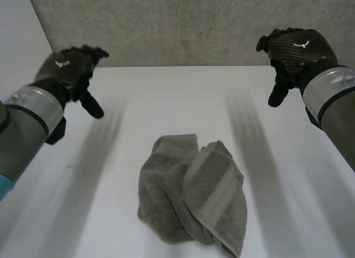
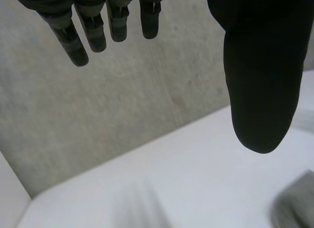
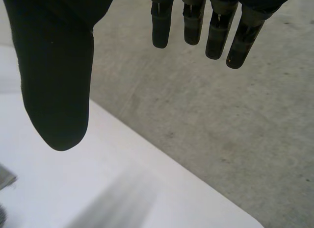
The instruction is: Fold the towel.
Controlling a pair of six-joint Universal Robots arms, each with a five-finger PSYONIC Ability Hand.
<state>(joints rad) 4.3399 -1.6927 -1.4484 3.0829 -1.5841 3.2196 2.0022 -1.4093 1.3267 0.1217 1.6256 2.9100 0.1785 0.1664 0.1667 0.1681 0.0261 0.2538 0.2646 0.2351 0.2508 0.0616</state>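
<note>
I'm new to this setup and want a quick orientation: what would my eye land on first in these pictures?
The grey towel stands out first: it lies in a crumpled heap on the white table, midway between the arms and nearer the robot than the hands. The left hand and the right hand hover wide apart over the far side of the table near the grey wall, both open and holding nothing.

White table (image 1: 183,97), grey wall (image 1: 183,25)

In the left wrist view the towel (image 2: 296,204) is a blurred, cut-off sliver.
</note>
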